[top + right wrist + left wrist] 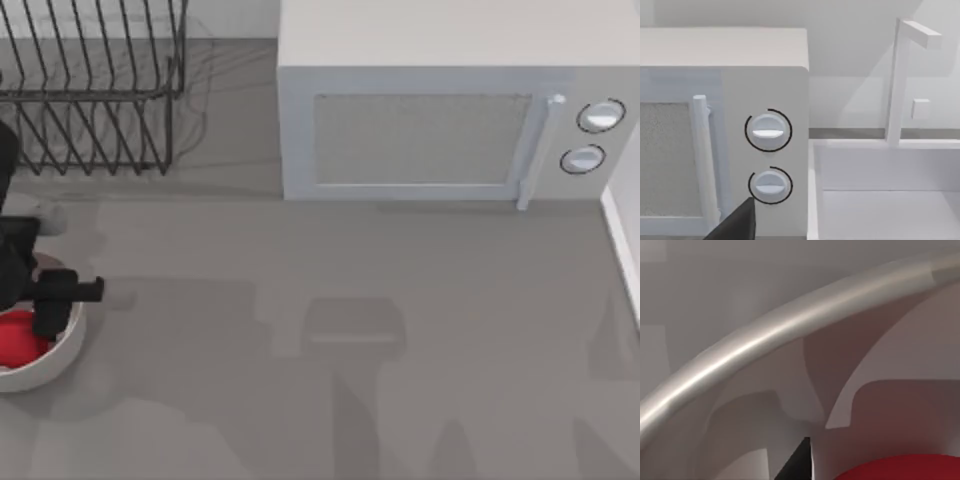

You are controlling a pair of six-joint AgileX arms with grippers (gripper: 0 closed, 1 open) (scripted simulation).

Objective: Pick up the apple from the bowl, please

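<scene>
The off-white bowl (72, 345) sits at the table's left edge, near the front. The red apple (18, 338) lies inside it, partly covered by my left arm. My left gripper (45, 312) is lowered into the bowl, right beside the apple. In the left wrist view the bowl's glossy rim (765, 340) arcs across close up. The apple (900, 467) shows low in that view, with a black part of the gripper (797, 462) just beside it. A dark part of my right gripper (735, 225) hangs in front of the microwave's knobs.
A white microwave (430, 110) stands at the back, door shut, with its two knobs (768, 131) on the right. A black wire dish rack (95, 85) stands at the back left. A white sink basin (885, 200) with a faucet lies right of the microwave.
</scene>
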